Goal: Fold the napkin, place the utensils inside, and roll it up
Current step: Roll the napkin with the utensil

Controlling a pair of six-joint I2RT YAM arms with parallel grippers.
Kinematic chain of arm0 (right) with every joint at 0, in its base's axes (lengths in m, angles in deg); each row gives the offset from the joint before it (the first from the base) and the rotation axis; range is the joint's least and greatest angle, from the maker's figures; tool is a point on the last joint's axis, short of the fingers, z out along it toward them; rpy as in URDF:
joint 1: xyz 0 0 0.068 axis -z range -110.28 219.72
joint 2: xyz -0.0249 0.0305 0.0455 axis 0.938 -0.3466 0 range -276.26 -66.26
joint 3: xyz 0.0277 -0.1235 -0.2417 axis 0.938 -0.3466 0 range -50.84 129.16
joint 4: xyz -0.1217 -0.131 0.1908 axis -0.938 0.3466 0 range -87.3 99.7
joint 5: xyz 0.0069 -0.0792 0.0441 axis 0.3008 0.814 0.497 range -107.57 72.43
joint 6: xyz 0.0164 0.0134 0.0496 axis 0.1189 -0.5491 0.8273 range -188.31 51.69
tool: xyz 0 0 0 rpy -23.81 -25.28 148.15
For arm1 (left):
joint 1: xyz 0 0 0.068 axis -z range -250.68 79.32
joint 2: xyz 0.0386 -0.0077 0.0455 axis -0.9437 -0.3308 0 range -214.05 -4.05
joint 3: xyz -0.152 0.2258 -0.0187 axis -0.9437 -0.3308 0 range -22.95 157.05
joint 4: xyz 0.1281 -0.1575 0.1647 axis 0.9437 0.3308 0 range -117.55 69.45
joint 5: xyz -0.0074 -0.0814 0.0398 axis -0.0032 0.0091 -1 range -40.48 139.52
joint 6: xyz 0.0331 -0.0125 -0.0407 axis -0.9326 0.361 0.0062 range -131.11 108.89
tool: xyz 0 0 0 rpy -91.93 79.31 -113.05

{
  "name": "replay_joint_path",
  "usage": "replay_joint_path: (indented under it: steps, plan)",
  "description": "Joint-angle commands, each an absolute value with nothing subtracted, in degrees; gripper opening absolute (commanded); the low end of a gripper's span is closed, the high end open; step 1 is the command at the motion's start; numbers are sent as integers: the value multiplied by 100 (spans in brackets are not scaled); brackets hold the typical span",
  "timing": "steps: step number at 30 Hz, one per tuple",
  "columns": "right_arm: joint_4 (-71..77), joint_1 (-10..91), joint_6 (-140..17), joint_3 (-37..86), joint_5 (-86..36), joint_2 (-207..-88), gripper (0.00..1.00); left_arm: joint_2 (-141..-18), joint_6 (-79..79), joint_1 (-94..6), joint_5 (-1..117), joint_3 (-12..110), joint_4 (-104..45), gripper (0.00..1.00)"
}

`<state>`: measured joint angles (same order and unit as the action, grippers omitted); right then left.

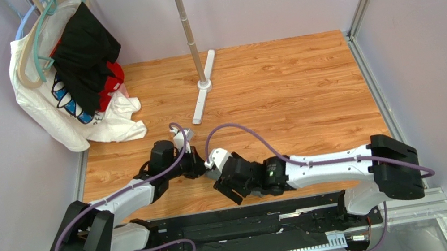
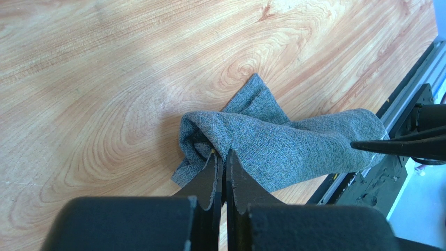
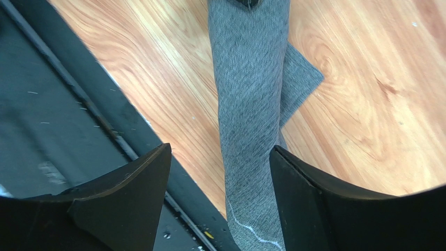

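The napkin (image 2: pixel 293 146) is a dark grey cloth rolled into a thick tube, lying on the wooden table (image 2: pixel 104 78) close to its near edge. My left gripper (image 2: pixel 222 157) is shut, with its tips pinching the crumpled end of the roll. My right gripper (image 3: pixel 221 148) is open and straddles the other end of the napkin (image 3: pixel 248 78); its right finger (image 3: pixel 303 188) hovers above the cloth and the left finger stands apart. A pale stitched line shows there. In the top view both grippers, left (image 1: pixel 195 164) and right (image 1: pixel 213 171), meet over the napkin and hide it. No utensils show.
White, black and red clothes (image 1: pixel 71 76) hang at the back left. A grey stand pole (image 1: pixel 188 29) with a white foot (image 1: pixel 204 94) rises at the back middle. The black mounting rail (image 1: pixel 249 220) runs along the near edge, right beside the roll (image 3: pixel 52 130).
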<state>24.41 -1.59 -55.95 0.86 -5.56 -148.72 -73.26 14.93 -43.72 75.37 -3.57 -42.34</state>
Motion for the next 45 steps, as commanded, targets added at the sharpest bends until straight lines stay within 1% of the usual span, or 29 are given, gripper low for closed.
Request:
replay_joint_path:
  steps: [1, 5, 14, 25, 31, 34, 35, 36, 37, 38, 40, 41, 43, 45]
  plan:
    - [1993, -814, -5583, -30, 1529, -15107, 73, -7445, 1350, -4388, 7457, -28, -3828, 0]
    - [1835, -1157, -5689, -30, 2021, -15371, 73, -7568, 1324, -4388, 7483, 113, -3617, 0]
    - [1553, -1167, -6031, -66, 2119, -15827, 71, -7744, 1306, -4388, 7562, 175, -3643, 0]
    - [1395, -771, -6066, -162, 1557, -16127, 69, -7691, 1253, -4388, 7712, 201, -3652, 0]
    - [1447, -560, -6040, -171, 837, -16320, 66, -7674, 1227, -4388, 7747, 219, -3643, 0]
    - [1509, -402, -5944, -153, 371, -16417, 44, -7674, 1236, -4388, 7773, 236, -3643, 0]
    - [1579, -289, -5917, -136, 83, -16435, 42, -7648, 1253, -4388, 7756, 236, -3634, 1]
    - [1632, -236, -5882, -110, -68, -16444, 39, -7621, 1262, -4388, 7730, 245, -3625, 7]
    - [1658, -174, -5838, -101, -391, -16444, 35, -7569, 1280, -4388, 7712, 245, -3582, 11]
    - [1737, -43, -5821, -92, -525, -16426, 33, -7455, 1315, -4388, 7616, 245, -3546, 25]
    - [1825, 168, -5777, -109, -937, -16409, 29, -7183, 1350, -4388, 7336, 298, -3345, 41]
    - [1826, 265, -5750, -118, -1122, -16382, 28, -7086, 1394, -4388, 7221, 333, -3274, 50]
    - [1852, 598, -5706, -144, -1674, -16347, 26, -6709, 1429, -4388, 6888, 351, -3020, 59]
    - [1861, 792, -5697, -136, -2212, -16338, 26, -6453, 1490, -4388, 6728, 307, -2888, 63]
